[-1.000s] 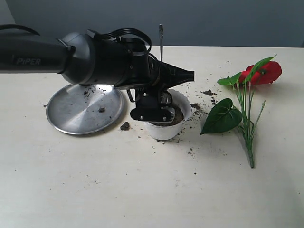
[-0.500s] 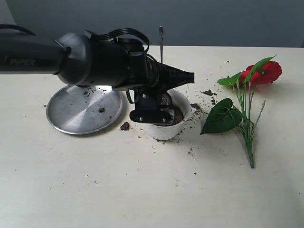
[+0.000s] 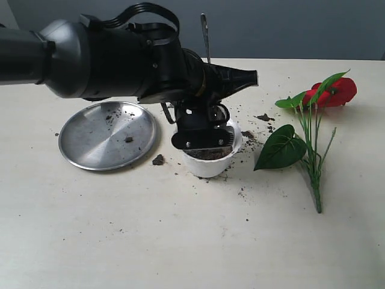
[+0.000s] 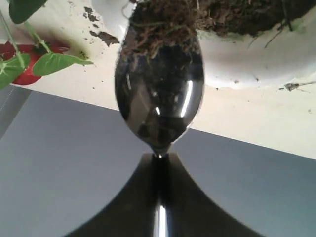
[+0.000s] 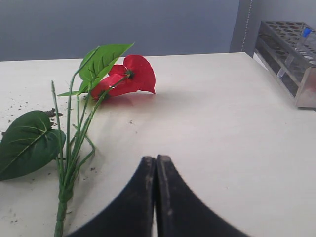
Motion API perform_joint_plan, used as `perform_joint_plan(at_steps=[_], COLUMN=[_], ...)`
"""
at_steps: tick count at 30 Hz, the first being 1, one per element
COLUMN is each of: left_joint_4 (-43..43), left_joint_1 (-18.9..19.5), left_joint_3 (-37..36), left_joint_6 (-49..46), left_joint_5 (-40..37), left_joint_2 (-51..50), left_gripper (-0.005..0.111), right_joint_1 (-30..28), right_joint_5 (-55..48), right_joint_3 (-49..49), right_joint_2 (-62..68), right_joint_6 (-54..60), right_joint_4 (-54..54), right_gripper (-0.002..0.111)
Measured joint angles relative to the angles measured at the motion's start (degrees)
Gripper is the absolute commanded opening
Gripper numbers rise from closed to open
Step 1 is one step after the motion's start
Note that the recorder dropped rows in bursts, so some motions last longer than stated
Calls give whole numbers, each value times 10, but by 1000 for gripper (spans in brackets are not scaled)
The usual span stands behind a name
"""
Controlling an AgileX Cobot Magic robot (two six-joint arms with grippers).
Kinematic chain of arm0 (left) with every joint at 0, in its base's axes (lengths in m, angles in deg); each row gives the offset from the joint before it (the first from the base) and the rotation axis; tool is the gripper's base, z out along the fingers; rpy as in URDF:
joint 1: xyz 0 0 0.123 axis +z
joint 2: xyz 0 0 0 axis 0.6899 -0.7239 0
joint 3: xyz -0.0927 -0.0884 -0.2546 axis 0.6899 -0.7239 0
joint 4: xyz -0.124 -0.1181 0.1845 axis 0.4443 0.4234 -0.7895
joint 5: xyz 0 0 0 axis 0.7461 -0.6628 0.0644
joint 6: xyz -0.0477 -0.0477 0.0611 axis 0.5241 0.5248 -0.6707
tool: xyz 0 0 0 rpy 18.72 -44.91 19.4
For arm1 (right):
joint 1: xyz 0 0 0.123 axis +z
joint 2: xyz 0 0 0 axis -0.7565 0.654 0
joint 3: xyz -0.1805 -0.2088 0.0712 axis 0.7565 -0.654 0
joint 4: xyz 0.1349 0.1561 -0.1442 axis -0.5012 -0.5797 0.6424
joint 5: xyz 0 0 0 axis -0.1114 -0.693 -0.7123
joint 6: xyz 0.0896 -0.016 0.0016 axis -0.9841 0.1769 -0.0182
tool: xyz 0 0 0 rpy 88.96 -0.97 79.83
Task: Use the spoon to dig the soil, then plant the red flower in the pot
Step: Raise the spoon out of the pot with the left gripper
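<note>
Exterior view: arm (image 3: 108, 57) across pot (image 3: 209, 167); plate (image 3: 96, 141)

My left arm (image 3: 90, 57): matte blk, fat rounded housing. Blk cable loops (image 3: 144, 8) at 12 o'clock. Tapered blk pod (image 3: 237, 81) at 3 o'clock end. Left gripper (image 3: 204, 143): blk block w/ silver fittings. Right gripper (image 5: 156, 163): two smooth blk fingers (image 5: 136, 197), curved, tapering to tips.

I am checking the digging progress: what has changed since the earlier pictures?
The left gripper, still shut on the spoon, shifted right and up in the exterior view over the pot, uncovering more of the steel plate. Pot, plate and red flower stayed in place.
</note>
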Motion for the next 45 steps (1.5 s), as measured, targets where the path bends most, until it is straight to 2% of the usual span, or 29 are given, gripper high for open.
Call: perform_joint_plan(at_steps=[11, 45], left_joint_4=[60, 74], left_joint_1=[14, 19], left_joint_3=[53, 55], left_joint_6=[7, 3], left_joint_5=[9, -37], left_joint_2=[7, 7], left_gripper=[0, 0], right_joint_1=[0, 0], right_joint_5=[0, 0], right_joint_3=[0, 0], right_joint_2=[0, 0], right_joint_6=[0, 0], right_joint_4=[0, 0], right_gripper=[0, 0])
